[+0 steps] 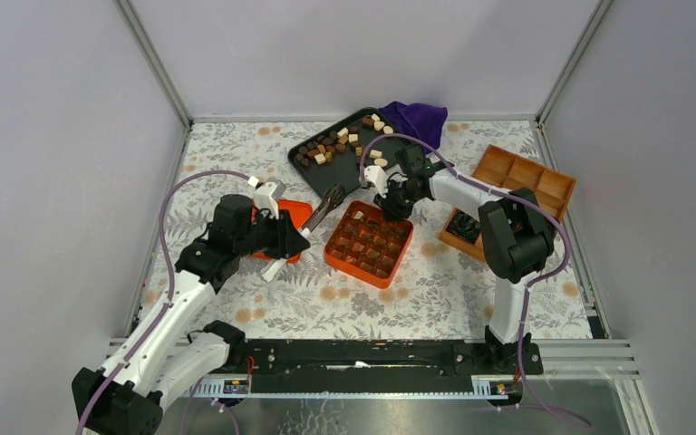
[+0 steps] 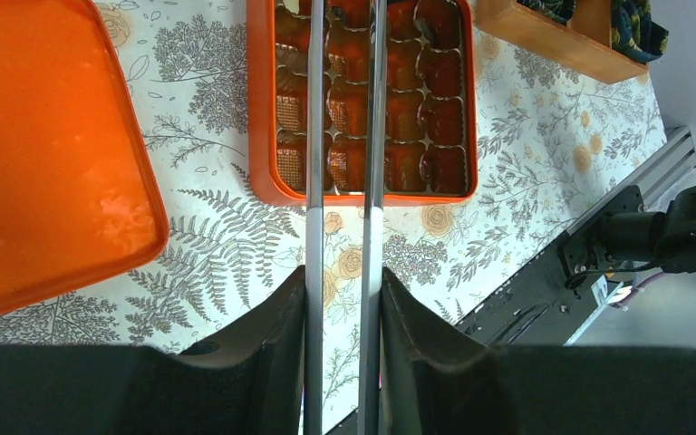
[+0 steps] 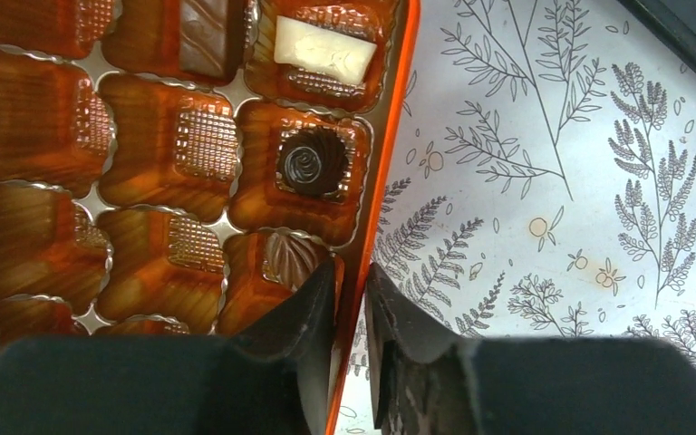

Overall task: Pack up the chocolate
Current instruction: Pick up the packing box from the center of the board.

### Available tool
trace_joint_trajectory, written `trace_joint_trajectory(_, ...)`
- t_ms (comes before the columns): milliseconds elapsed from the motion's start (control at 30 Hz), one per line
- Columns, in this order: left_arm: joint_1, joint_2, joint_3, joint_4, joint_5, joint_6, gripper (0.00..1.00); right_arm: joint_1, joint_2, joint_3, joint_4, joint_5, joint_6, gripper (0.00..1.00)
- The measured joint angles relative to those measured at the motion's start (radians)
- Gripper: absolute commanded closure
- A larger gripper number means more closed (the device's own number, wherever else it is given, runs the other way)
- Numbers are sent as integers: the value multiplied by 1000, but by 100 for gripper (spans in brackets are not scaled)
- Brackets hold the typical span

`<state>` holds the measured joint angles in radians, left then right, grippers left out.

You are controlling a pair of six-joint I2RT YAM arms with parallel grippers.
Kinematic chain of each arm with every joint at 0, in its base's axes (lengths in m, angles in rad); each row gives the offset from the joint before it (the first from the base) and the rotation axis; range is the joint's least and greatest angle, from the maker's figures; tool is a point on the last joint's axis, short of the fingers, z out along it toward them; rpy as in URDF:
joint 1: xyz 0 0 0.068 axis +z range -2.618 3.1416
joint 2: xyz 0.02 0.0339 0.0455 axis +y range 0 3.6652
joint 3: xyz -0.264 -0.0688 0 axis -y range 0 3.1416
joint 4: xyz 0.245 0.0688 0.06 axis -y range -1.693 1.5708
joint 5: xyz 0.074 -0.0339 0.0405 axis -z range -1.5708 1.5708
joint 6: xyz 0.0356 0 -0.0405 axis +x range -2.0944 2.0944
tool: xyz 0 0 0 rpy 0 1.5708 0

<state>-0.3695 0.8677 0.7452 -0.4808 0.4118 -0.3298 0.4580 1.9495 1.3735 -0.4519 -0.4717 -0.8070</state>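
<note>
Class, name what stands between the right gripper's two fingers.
The orange box's side wall, straddled by both fingers, as the right wrist view shows.

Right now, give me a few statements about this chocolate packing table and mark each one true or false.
1. The left gripper is clamped on metal tongs. True.
2. The right gripper has one finger on each side of the orange box rim. True.
3. The lid is on the box. False: the lid lies on the table beside the open box.
4. The black tray is bare. False: many chocolates lie on the black tray.
5. A purple cloth lies beside the black tray. True.
</note>
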Motion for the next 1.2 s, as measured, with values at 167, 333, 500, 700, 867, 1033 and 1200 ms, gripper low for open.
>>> trace_joint_trajectory(167,0,1,-2,-8,9,-40,100,0,0,-14,32,12,5,92)
trace_joint_trajectory(333,-19,5,-3,-13,17,-83,100,0,-11,-32,69,40,9,100)
trace_joint_trajectory(500,-61,5,-10,-8,15,-104,100,0,-36,-37,90,84,10,100)
trace_joint_trajectory(700,-100,-20,-54,36,-8,-106,100,0,-111,-31,101,148,-6,100)
trace_joint_trajectory(867,-103,-96,-105,98,-31,-105,100,0,-159,21,99,202,-34,100)
trace_joint_trajectory(1033,-108,-179,-142,185,-55,-98,100,0,-217,57,98,240,-47,100)
trace_joint_trajectory(1200,-113,-222,-175,264,-66,-83,100,0,-265,71,97,269,-47,100)
